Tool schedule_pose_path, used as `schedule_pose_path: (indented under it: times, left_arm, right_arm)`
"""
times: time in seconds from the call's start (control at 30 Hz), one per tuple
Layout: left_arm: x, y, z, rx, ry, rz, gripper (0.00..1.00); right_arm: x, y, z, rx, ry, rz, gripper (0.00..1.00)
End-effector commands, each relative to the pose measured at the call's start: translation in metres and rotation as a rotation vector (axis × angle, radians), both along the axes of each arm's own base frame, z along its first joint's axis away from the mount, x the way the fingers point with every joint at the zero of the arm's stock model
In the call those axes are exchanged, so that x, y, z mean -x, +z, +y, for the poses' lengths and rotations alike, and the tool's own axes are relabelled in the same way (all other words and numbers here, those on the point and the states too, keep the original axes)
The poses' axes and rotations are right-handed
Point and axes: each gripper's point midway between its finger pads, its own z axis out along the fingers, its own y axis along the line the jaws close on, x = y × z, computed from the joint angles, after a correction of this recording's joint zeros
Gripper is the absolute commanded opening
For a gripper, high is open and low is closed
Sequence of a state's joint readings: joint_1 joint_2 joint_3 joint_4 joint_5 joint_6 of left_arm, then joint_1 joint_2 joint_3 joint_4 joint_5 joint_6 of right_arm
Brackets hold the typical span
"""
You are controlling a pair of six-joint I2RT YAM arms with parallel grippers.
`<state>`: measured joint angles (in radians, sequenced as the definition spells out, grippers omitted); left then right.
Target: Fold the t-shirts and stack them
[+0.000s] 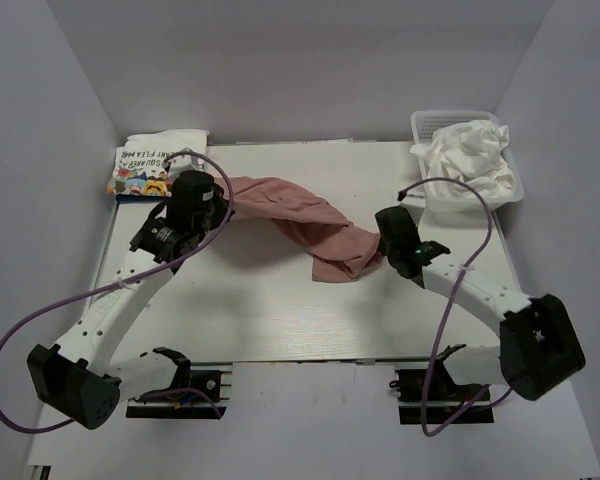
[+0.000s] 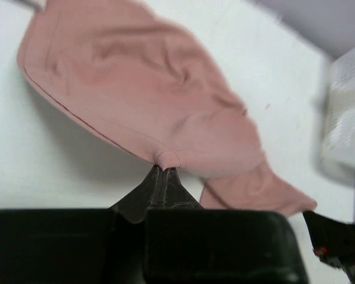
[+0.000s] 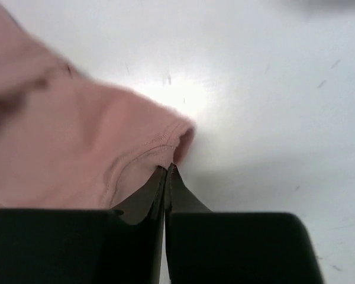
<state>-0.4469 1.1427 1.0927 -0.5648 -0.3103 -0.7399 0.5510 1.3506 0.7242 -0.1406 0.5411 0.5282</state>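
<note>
A dusty pink t-shirt (image 1: 300, 220) stretches twisted across the table between my two grippers. My left gripper (image 1: 220, 195) is shut on its left edge; the left wrist view shows the jaws pinching a fold of the pink cloth (image 2: 165, 158). My right gripper (image 1: 383, 250) is shut on the shirt's right end; the right wrist view shows a hemmed edge (image 3: 165, 148) clamped between the fingertips. A folded white t-shirt with cartoons and black lettering (image 1: 145, 168) lies at the far left. Crumpled white t-shirts (image 1: 470, 150) fill the basket.
A white plastic mesh basket (image 1: 425, 122) stands at the far right corner. Purple cables loop off both arms. Grey walls close in the table on three sides.
</note>
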Motion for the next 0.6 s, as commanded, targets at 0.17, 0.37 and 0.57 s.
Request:
schedule_pose_path:
  times: [0.17,0.37,0.57]
  left_arm:
    - [0.005,0.138,0.052,-0.017,0.202,-0.314,0.00]
    - [0.050,0.226,0.089,0.042,0.292,-0.494,0.00]
    - [0.118,0.296,0.113,0.145,0.258,-0.683,0.00]
  right_arm:
    - [-0.015,0.202,-0.060,0.020,-0.234,-0.515,0.00]
    - [0.035,0.330,-0.100,-0.055,-0.275,-0.809,0.00]
    - [0.096,0.447,-0.124,-0.102,-0.175,-1.045,0.00]
